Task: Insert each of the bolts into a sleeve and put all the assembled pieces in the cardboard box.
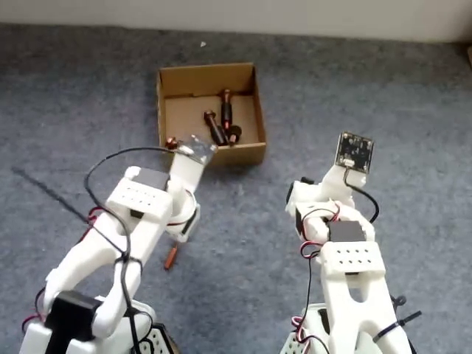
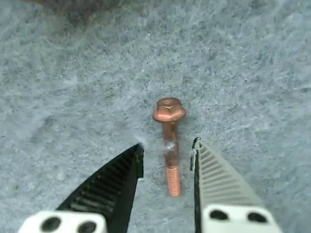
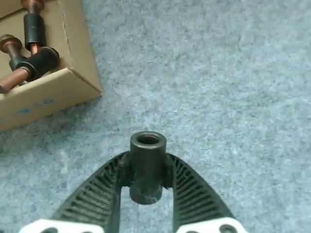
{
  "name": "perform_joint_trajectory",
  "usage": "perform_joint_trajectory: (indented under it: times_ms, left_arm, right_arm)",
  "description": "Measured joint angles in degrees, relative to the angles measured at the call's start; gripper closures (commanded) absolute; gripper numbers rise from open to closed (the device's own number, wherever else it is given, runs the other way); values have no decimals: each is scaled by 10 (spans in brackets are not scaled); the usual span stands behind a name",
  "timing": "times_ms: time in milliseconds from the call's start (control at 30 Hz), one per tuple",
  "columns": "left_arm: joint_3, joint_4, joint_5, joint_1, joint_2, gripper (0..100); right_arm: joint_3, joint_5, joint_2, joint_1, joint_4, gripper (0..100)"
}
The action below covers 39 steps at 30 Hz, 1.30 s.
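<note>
The left tool gapes around a copper flanged bolt, apparently untouched, on the grey carpeted tabletop; the right tool clamps a black cylindrical sleeve

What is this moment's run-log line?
left tool: open, straddling bolt | right tool: shut on sleeve | cardboard box: assembled pieces inside

The work surface is covered with a grey, felt-like carpet. A cardboard box is set on it at the upper centre of the high view, open side up. A copper bolt is laid flat on the carpet, lower left of centre. The same bolt is laid on the carpet at the centre of the left wrist view.
</note>
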Motion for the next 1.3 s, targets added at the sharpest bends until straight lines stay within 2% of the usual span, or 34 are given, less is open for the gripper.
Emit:
perform_joint_trajectory:
  times_ms: [200,333,467,667,800,1000,1300]
  left_arm:
    - [-7,-28,0,18,96,839]
    - [-48,-32,-1,15,159,938]
    - [-67,-31,1,16,179,995]
    - [-67,-33,1,14,178,995]
    - [-66,-33,0,13,120,995]
    - [-47,-40,0,12,-53,995]
    - [-31,-114,35,11,-215,995]
  right_arm:
    - [0,0,0,-2,0,990]
    - [0,0,0,-3,0,990]
    - [0,0,0,-3,0,990]
    - [0,0,0,-3,0,990]
    - [0,0,0,-9,0,990]
    - [0,0,0,-35,0,990]
    - [0,0,0,-138,0,992]
